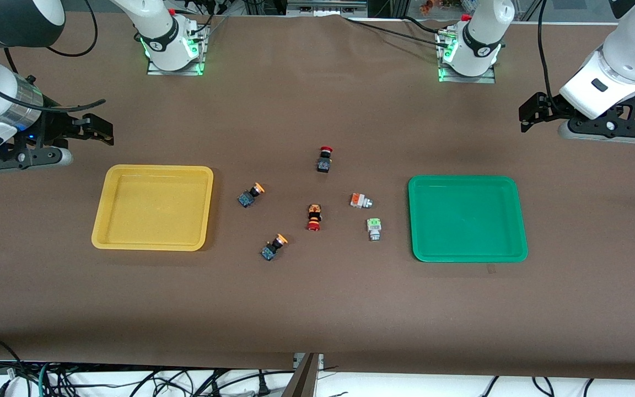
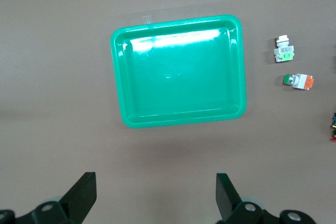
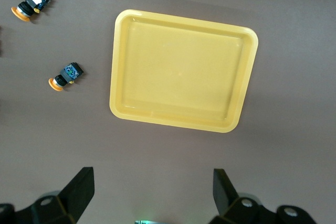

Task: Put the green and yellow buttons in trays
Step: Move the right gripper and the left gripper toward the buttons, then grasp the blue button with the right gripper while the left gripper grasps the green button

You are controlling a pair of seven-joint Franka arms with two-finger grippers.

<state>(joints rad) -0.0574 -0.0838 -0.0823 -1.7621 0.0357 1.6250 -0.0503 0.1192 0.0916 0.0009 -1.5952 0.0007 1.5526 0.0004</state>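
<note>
— Nearest your front camera lies one yellow button (image 1: 274, 246), tipped on its side, round orange-yellow cap (image 1: 280, 239) angled away from the camera, black-and-blue body trailing toward it. See it?

— Yes. Where is the second yellow button (image 1: 250, 194)?

— Farther from the camera, just beside the yellow tray's (image 1: 152, 207) rim at the right arm's end. It is also on its side, same tilt. Your right wrist view shows both (image 3: 64, 76) (image 3: 29, 2) beside that tray (image 3: 183, 70), apart from it.

— And the green ones?

— You have two near the green tray (image 1: 467, 218), toward the left arm's end. One green button (image 1: 373, 228) shows a pale-green square cap and a silver-white body pointing toward the camera. The other green button (image 1: 360, 201) lies sideways just farther off, with an orange block on its white body; your left wrist view shows its green face (image 2: 298, 81), and the first one (image 2: 284, 50) beside it.

— Anything between the groups?

— Two red buttons: one (image 1: 313, 216) lying between the yellow and green pairs, one (image 1: 324, 159) farther from the camera.

— Trays?

— Both shallow, rounded squares with raised rims, nothing in them.

— Grippers?

— Your left gripper (image 1: 526, 113) hangs over bare table beside the green tray, fingers (image 2: 227, 196) spread wide. Your right gripper (image 1: 103, 131) hangs near the yellow tray, fingers (image 3: 78, 189) likewise apart. Neither holds anything.
</note>
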